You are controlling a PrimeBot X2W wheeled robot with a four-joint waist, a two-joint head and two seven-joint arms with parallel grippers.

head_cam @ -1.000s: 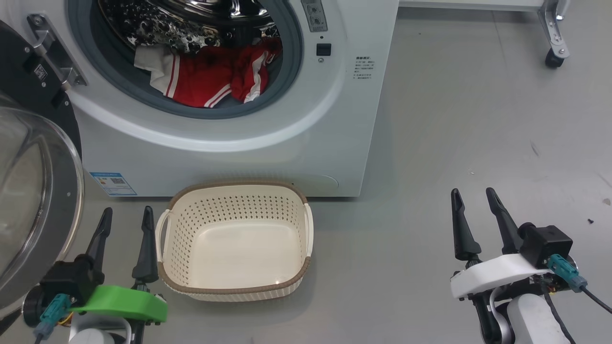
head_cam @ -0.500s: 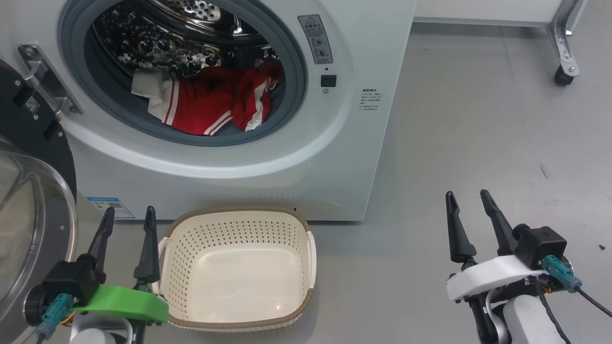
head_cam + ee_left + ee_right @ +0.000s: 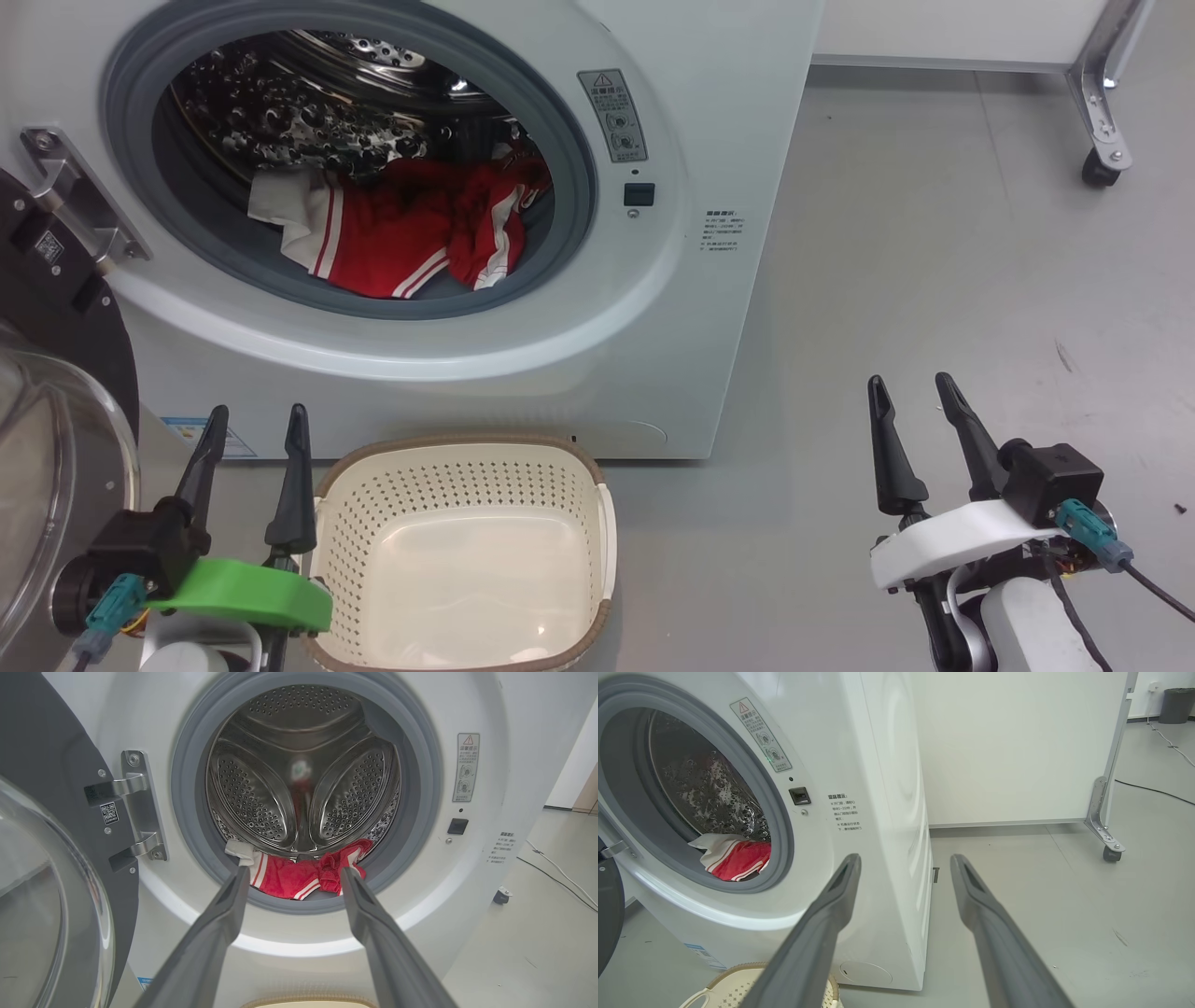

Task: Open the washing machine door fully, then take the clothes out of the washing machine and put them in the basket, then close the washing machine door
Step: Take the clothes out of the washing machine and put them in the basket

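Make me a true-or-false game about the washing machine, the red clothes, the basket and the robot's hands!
1. The clothes lie inside the washing machine. True.
2. The basket has clothes in it. False: it is empty.
3. The washing machine door is shut. False: it stands open, at the left.
4. The left gripper holds a shirt. False: it is open and holds nothing.
5. The right gripper is open and holds nothing. True.
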